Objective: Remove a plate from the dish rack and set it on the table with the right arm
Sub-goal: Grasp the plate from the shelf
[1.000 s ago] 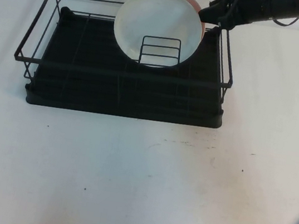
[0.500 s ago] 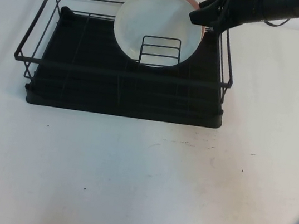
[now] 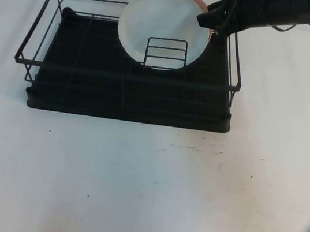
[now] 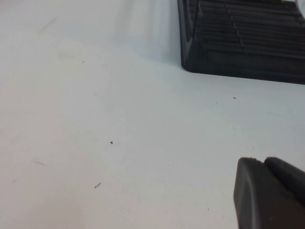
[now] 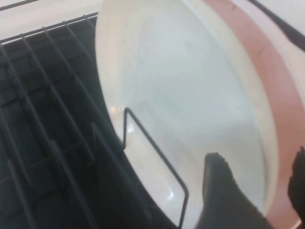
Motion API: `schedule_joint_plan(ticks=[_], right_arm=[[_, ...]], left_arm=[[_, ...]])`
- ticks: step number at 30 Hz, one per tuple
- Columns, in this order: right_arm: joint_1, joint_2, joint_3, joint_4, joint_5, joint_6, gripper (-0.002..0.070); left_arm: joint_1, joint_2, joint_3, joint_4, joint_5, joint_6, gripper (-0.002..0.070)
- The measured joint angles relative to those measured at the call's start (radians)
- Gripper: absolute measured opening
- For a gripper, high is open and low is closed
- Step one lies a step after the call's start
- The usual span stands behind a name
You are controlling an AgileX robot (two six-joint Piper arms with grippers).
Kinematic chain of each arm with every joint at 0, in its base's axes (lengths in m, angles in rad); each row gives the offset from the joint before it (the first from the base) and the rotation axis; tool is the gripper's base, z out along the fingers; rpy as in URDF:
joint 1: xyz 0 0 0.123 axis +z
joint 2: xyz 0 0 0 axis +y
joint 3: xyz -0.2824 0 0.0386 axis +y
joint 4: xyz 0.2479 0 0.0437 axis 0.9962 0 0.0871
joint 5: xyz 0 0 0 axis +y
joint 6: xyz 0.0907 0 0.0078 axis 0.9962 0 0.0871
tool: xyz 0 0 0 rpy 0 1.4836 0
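On the white table [image 3: 145, 184], the dish rack [image 3: 125, 97] holds the white plate [image 3: 157, 26]; the right gripper [image 3: 211, 20] straddles its rim, jaws spread. The left gripper [image 4: 274, 193] hovers aside, state unclear.

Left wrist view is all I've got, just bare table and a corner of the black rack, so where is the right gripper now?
Observer: The right gripper is at the rack's far right corner, against the upper right rim of the plate.
Operator: Are its fingers closed on it?
Observer: No, open; the right wrist view shows one finger in front of the plate's face and the other behind its rim.
Operator: Is that the only plate?
Observer: No, a pink plate stands right behind it, both upright in the dish rack.
Operator: And the left gripper?
Observer: The left gripper is low over the table, holding nothing.
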Motion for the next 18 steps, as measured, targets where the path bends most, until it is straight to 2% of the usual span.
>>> schedule_joint_plan(ticks=[18], right_arm=[[0.002, 0.054, 0.0, 0.043, -0.05, -0.033, 0.0258]], left_arm=[[0.0, 0.0, 0.0, 0.0, 0.0, 0.0, -0.0004]])
